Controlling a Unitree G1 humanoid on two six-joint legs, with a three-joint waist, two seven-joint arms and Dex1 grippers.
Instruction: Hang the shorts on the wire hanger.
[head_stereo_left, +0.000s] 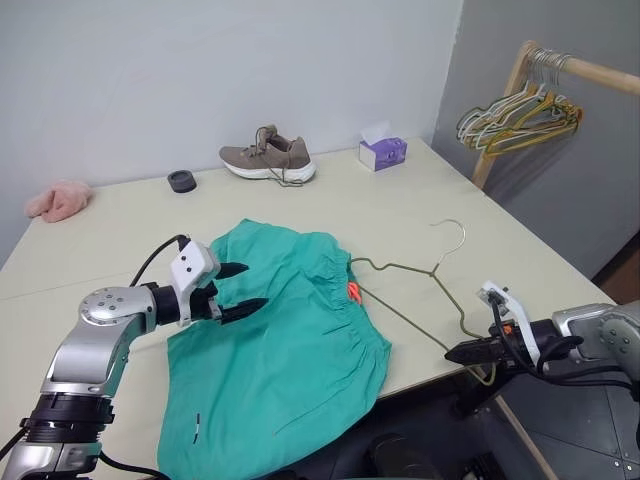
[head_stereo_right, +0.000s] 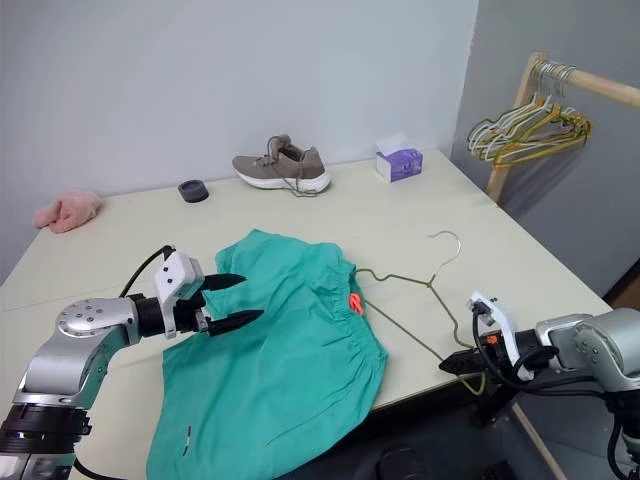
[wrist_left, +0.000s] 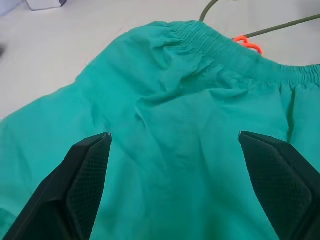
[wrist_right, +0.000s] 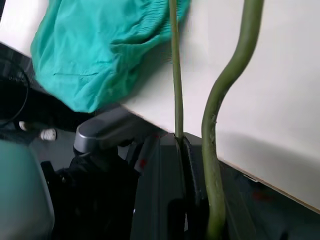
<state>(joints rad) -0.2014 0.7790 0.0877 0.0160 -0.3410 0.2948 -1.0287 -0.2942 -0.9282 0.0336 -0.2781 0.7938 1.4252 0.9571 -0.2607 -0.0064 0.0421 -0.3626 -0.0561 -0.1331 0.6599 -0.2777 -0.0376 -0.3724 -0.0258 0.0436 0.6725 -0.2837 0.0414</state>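
The teal-green fabric shorts lie flat and softly creased on the smooth cream-coloured table, one end drooping over the near edge; the gathered elastic waistband is puckered into fine ruffles along the side facing the hanger, and a small bright orange tag sits at that band, with a tiny white mark near the hanging hem. The thin grey-olive bare metal wire hanger is held with its left end tucked into the waistband, its triangular frame reaching from the ruffled edge to the table's near right corner and its curved hook pointing toward the far side. The left gripper, with two black pointed fingers whose inner pads are cross-hatched, hovers over the middle of the shorts with its jaws spread wide and nothing between them. The right gripper is clenched on the hanger's lower corner at the table's edge; in the right wrist view the straight wire runs into the seam between the closed fingers while a bent stretch of wire curves alongside. Farther back stand a brown laced fabric sneaker with a white sole, a purple tissue box, a small dark round lid and a pink fluffy cloth. Bunched white and yellow hangers hang on a wooden rail at the right.
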